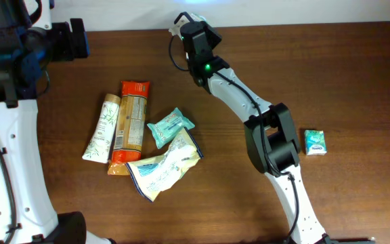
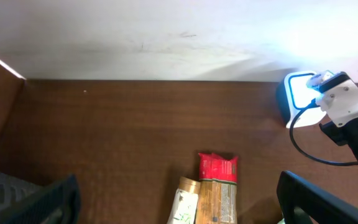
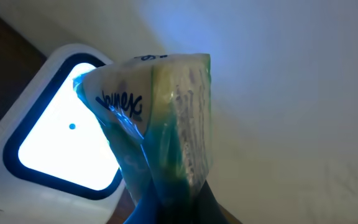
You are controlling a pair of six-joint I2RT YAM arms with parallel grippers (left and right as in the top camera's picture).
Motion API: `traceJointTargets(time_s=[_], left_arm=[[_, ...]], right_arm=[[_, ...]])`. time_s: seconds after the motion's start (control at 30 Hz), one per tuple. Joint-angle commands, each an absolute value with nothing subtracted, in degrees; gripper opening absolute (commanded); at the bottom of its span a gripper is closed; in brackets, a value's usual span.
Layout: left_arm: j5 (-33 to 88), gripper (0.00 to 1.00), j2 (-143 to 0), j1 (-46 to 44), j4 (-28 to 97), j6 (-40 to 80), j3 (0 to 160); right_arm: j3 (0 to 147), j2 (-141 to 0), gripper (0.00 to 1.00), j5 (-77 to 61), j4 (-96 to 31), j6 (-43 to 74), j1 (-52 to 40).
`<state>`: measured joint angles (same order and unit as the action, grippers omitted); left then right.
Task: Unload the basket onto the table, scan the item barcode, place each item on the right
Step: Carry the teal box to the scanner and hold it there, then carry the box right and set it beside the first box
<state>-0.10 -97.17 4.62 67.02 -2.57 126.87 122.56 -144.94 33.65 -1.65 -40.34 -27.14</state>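
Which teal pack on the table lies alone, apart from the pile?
The small teal pack beside the right arm; the other teal pack lies in the pile.

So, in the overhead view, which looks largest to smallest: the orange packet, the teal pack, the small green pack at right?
1. orange packet
2. teal pack
3. small green pack
All lie flat, equally near.

Robotics laboratory bench arranged as a mock shop checkout. A dark wood-grain table meets a plain white wall. A white left arm fills the left edge of the overhead view, and a right arm crosses its centre. A barcode scanner glows blue-white at the table's far edge. Retail packaged goods lie centre left.
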Motion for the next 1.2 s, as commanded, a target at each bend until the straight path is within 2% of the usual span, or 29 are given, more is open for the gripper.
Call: traceJointTargets(time_s=[0.0, 0.07, 0.17, 0.27, 0.43, 0.6, 0.67, 0.8, 1.0, 1.07, 1.1, 1.13, 1.17], left_arm=[[-0.4, 0.99, -96.7, 4.7, 67.0, -3.3, 127.6], [-0.4, 0.99, -96.7, 4.7, 67.0, -3.3, 127.6], [-0.4, 0.99, -96.7, 4.7, 67.0, -3.3, 127.6], [-0.4, 0.99, -96.7, 4.7, 67.0, -3.3, 127.6], [-0.4, 0.99, -96.7, 4.7, 67.0, -3.3, 127.6], [-0.4, 0.99, -96.7, 4.7, 67.0, -3.3, 127.6], [-0.4, 0.99, -96.7, 4.7, 67.0, -3.3, 127.6], [-0.4, 0.99, -96.7, 4.7, 67.0, -3.3, 127.6], [-0.4, 0.99, -96.7, 4.7, 67.0, -3.3, 127.6], [-0.4, 0.99, -96.7, 4.7, 67.0, -3.3, 127.6], [-0.4, 0.99, -96.7, 4.7, 67.0, -3.3, 127.6], [-0.4, 0.99, -96.7, 4.7, 67.0, -3.3, 127.6], [-0.4, 0.99, -96.7, 4.7, 67.0, -3.3, 127.6]], right_arm=[[123.2, -144.6, 0.04, 34.1, -1.5, -38.7, -27.1], [123.2, -141.8, 0.04, 33.0, -3.6, -30.5, -27.0], [123.2, -136.6, 0.04, 28.8, -10.1, -27.6, -27.0], [123.2, -127.4, 0.04, 21.3, -23.6, -17.6, -26.9], [123.2, -112.2, 0.04, 13.3, -55.9, -0.2, -25.0], [122.4, -110.6, 0.04, 12.8, -86.2, 8.0, -18.9], [119.3, -111.0, 0.04, 9.7, -90.0, 8.7, -15.3], [107.8, -111.0, 0.04, 7.7, -89.4, 11.7, -7.9], [88.8, -111.0, 0.05, 7.7, -73.0, 11.7, 1.3], [84.0, -111.0, 0.18, 7.7, -69.1, 11.7, 3.5], [83.4, -111.0, 0.32, 7.6, -69.3, 11.7, 4.3], [83.7, -110.9, 0.57, 6.0, -70.1, 11.1, 5.0], [84.9, -110.9, 0.64, 3.9, -71.4, 10.8, 5.3]])
